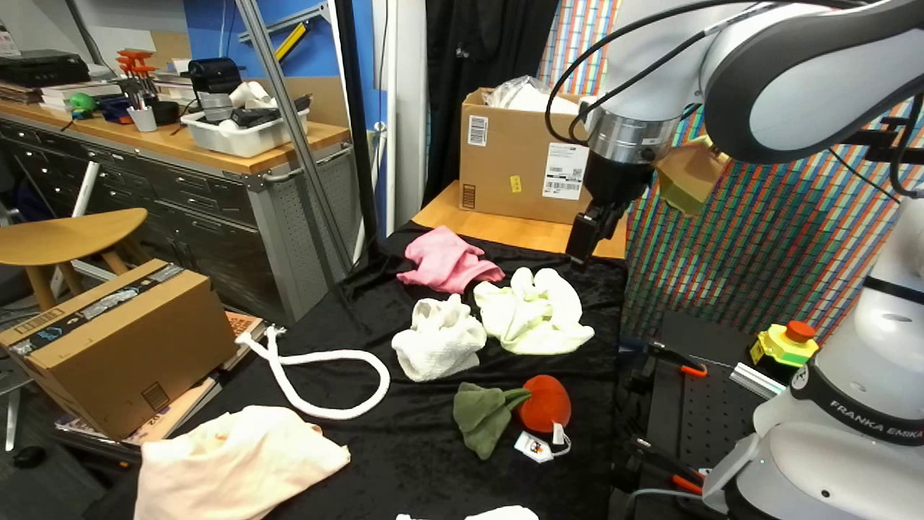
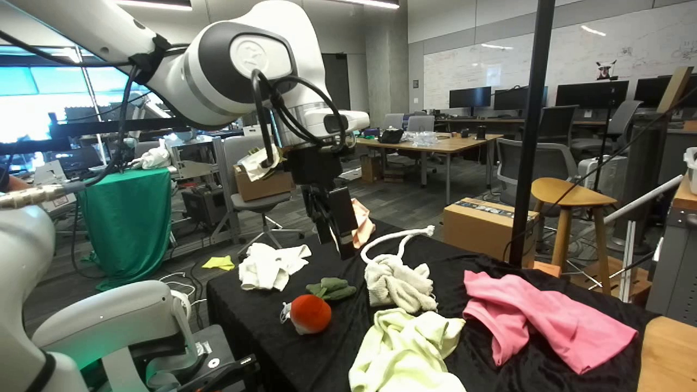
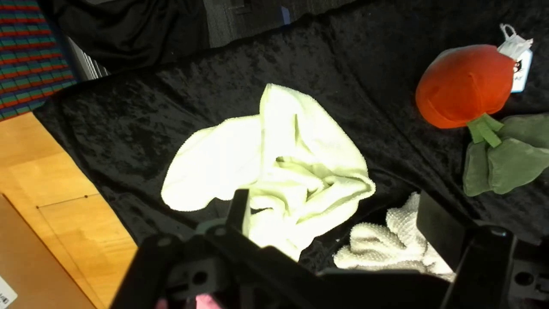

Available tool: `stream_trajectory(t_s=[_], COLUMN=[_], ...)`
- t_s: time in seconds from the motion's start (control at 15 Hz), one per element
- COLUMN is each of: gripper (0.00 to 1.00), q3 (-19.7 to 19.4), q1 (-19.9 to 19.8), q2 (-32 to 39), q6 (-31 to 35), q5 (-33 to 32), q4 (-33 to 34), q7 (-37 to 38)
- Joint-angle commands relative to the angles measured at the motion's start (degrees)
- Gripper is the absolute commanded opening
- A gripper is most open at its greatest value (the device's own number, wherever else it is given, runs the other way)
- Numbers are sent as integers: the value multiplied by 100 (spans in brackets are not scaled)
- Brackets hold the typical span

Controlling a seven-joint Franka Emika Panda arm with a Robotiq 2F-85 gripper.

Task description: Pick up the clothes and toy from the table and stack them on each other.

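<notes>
My hand (image 3: 336, 221) hangs over the black-draped tabletop (image 3: 377, 88), its fingers (image 3: 444, 229) spread and nothing between them. Beneath, mostly up and left of the gap in the wrist view, lies a rumpled pale yellow cloth (image 3: 274, 171) without clear long axis; I judge it my likeliest reach. A white cloth (image 3: 390, 244) sits just beside it. Farther off lies the red-orange toy (image 3: 472, 94).

The black-draped table (image 1: 404, 455) bears cloths (image 1: 530, 331), a toy (image 1: 541, 404) and a rope (image 1: 333, 414).
</notes>
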Motion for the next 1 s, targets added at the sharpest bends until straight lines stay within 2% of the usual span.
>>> stream_trajectory(t_s=[0.0, 0.33, 0.73, 0.93], gripper=[100, 100, 100, 100], q3=[46, 45, 6, -59], q1=[120, 279, 577, 717], q2=[616, 1398, 2349, 2847], q6=[154, 562, 371, 533], q5=[-188, -317, -318, -233], q4=[382, 833, 1758, 2141], q7=[-95, -226, -580, -928])
